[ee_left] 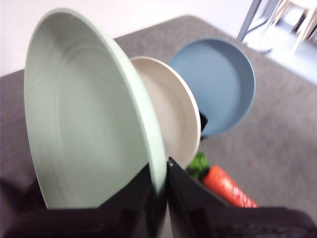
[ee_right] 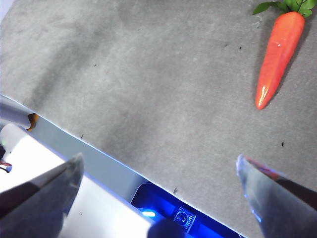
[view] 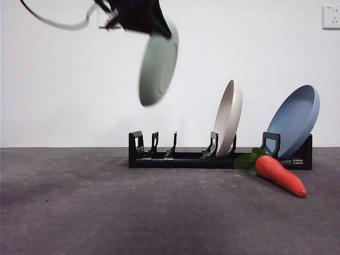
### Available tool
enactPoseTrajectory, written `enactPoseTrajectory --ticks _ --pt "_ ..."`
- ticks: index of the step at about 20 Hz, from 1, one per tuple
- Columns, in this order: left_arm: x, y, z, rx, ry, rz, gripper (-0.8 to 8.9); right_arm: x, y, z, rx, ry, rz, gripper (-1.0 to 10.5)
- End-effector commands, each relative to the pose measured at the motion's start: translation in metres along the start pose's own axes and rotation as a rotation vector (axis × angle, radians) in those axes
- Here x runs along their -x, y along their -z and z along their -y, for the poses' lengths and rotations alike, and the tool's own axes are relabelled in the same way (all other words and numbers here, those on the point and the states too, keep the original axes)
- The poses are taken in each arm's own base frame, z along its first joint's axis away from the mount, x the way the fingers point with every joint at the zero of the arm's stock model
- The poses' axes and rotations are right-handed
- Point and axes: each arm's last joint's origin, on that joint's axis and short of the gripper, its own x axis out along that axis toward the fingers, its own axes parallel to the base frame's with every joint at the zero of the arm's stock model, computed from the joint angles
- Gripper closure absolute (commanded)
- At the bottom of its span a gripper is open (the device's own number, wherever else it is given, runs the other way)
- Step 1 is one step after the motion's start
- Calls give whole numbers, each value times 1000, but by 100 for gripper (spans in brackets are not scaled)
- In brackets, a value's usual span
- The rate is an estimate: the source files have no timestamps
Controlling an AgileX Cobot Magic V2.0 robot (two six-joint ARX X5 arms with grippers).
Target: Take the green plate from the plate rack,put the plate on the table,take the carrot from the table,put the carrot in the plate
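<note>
Left hand holds green plate in air, clear of rack.
Left hand (view: 159,26) pinches green plate (view: 158,62) by its rim, high above plate rack (view: 175,158), tilted. Right hand (ee_right: 158,183) spread wide over bare worktop (view: 106,212). Carrot (view: 276,172) lies on worktop just in front of rack, near blue plate (view: 295,121).

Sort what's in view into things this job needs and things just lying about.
Needed: pale mint-green round plate, clamped in the left gripper above the dark grey table; long black pronged plate rack; orange toy carrot; open right gripper.
Lying about: cream-beige plate; blue plate.
</note>
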Motion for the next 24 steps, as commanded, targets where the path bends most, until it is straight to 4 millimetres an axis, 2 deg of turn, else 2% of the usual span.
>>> enactPoseTrajectory --ticks 1,4,6,9,13,16,24 --pt "31 -8 29 -197 -57 -16 819 1 -1 0 9 0 7 320" --pt "57 -7 63 -336 -115 -81 819 1 -1 0 9 0 7 320" --pt "67 -2 84 -409 -119 -136 819 1 -1 0 10 0 7 320" --pt "70 12 111 -516 -162 -253 819 1 -1 0 11 0 10 320" --pt "60 38 135 -598 -166 -337 818 1 -1 0 11 0 11 320" --pt "45 68 147 -663 -221 -396 819 1 -1 0 12 0 12 320" --pt "2 152 155 -772 -209 -431 819 1 -1 0 12 0 12 320"
